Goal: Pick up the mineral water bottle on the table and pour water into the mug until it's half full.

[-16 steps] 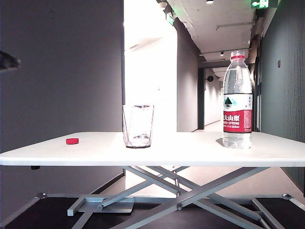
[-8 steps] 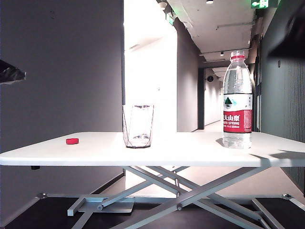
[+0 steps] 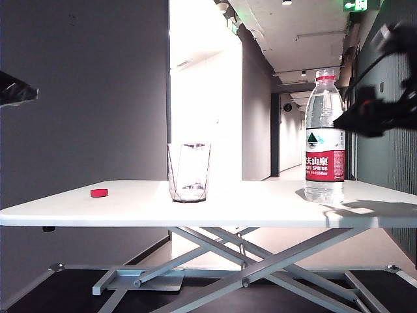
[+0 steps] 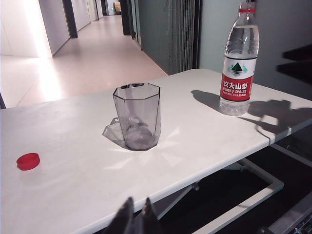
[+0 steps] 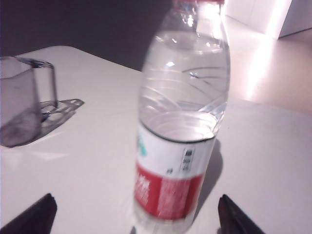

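Observation:
The mineral water bottle (image 3: 324, 137) stands upright at the right of the white table (image 3: 260, 208), nearly full of clear water (image 4: 238, 46), its cap off. The mug (image 3: 189, 173), a clear faceted tumbler, stands near the middle and looks empty. My right gripper (image 3: 342, 120) hovers just right of the bottle at label height. In the right wrist view it (image 5: 136, 217) is open, its dark fingertips (image 5: 34, 214) wide apart, with the bottle (image 5: 180, 122) close ahead between them, untouched. My left gripper (image 4: 138, 209) is shut, over the table's near edge, facing the mug (image 4: 138, 117).
A small red cap (image 3: 99, 193) lies at the left of the table, also in the left wrist view as the cap (image 4: 28, 161). My left arm (image 3: 14, 88) shows at the left edge, off the table. A grey cross frame (image 3: 247, 261) stands beneath.
My right arm has come down from the upper right to beside the bottle, casting a shadow on the table. My left arm shifted slightly. Bottle, mug and cap have not moved.

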You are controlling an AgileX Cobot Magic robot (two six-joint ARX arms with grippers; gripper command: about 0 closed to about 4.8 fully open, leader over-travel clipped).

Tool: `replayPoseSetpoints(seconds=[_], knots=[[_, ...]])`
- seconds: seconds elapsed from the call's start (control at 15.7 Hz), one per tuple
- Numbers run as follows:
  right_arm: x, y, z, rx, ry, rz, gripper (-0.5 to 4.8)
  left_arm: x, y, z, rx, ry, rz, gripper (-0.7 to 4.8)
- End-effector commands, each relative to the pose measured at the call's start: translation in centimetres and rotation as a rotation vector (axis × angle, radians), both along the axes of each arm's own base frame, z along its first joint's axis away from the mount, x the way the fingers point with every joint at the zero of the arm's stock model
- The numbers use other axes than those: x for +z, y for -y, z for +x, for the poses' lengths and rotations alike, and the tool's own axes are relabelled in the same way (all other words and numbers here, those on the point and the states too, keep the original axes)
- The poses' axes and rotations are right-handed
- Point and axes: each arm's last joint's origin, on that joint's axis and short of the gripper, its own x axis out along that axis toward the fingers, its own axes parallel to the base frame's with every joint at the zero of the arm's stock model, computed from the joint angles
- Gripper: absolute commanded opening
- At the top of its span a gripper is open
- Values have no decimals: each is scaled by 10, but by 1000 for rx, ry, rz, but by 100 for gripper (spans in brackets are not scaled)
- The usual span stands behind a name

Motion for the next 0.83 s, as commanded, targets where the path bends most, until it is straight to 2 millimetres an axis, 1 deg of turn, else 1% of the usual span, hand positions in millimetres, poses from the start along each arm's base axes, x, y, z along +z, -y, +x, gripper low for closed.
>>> replayPoseSetpoints(seconds=[0.06,0.19,0.38,0.45,0.57,0.83], knots=[[-3,-2,26,53,36,3,479,2,0,0,3,16,-2,30],[-9,-3,39,53,38,3,479,2,0,0,3,15,-2,29],[-13,-3,52,52,69,2,479,2,0,0,3,15,-3,29],[-16,-3,60,44,70,1,479,2,0,0,3,15,-3,29],[-22,-2,69,42,63,2,479,2,0,0,2,15,-3,29],[-26,-3,88,64,90,3,479,2,0,0,3,15,-3,28]])
